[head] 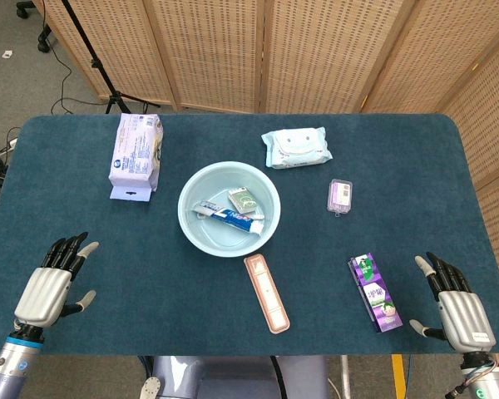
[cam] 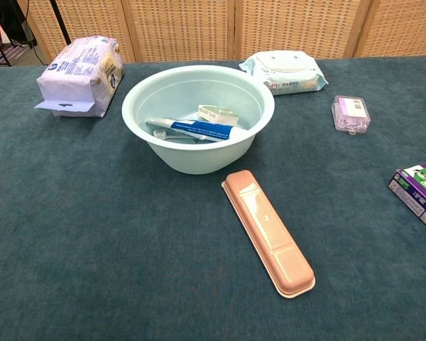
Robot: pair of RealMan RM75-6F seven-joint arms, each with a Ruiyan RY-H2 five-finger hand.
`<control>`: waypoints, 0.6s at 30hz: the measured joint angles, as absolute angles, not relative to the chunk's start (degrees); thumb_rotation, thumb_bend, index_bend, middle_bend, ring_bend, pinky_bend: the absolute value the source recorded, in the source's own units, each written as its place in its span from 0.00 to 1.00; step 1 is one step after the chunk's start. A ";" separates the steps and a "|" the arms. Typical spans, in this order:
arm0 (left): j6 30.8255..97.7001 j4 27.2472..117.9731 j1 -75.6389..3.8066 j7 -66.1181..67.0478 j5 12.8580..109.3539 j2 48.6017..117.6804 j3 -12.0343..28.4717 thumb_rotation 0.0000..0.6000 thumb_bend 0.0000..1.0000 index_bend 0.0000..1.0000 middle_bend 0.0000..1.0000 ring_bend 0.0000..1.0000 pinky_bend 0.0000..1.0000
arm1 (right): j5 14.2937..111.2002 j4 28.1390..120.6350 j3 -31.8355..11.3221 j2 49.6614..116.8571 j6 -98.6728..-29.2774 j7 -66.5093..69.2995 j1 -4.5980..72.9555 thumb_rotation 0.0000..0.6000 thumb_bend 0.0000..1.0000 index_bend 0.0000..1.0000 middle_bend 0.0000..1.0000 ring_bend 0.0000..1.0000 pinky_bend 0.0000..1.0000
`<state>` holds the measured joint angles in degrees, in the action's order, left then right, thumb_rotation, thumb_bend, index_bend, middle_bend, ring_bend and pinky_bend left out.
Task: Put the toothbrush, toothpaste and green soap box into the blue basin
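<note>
Toothpaste, toothbrush and soap box lie inside the basin at table center. Left hand at 8 o'clock and right hand at 4 o'clock rest spread, holding nothing. Pink case sits just beside the basin at 6 o'clock.

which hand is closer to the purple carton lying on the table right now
Right. The right hand lies open just beside the purple carton, toward the table's edge; the left hand rests at the opposite side of the table.
</note>
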<state>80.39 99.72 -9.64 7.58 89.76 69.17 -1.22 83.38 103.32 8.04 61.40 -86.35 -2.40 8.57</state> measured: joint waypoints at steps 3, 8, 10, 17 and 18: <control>80.22 99.61 -9.66 7.68 89.70 69.28 -1.24 1.00 0.26 0.13 0.00 0.00 0.02 | 83.19 103.22 7.57 61.49 -85.55 -2.25 8.41 1.00 0.05 0.00 0.00 0.00 0.06; 80.05 99.55 -9.70 7.62 89.51 69.36 -1.18 1.00 0.26 0.13 0.00 0.00 0.02 | 83.31 103.01 6.71 61.86 -84.81 -2.33 8.03 1.00 0.05 0.00 0.00 0.00 0.06; 80.14 99.66 -9.67 7.55 89.59 69.33 -1.18 1.00 0.26 0.13 0.00 0.00 0.02 | 83.47 102.89 6.52 62.04 -84.55 -2.54 7.83 1.00 0.05 0.00 0.00 0.00 0.06; 80.01 99.73 -9.62 7.69 89.71 69.30 -1.37 1.00 0.26 0.13 0.00 0.00 0.02 | 84.11 102.82 5.94 62.19 -83.70 -2.58 7.29 1.00 0.05 0.00 0.00 0.00 0.06; 80.13 99.81 -9.60 7.71 89.79 69.28 -1.36 1.00 0.26 0.13 0.00 0.00 0.02 | 84.31 102.90 5.89 62.14 -83.63 -2.49 7.16 1.00 0.05 0.00 0.00 0.00 0.06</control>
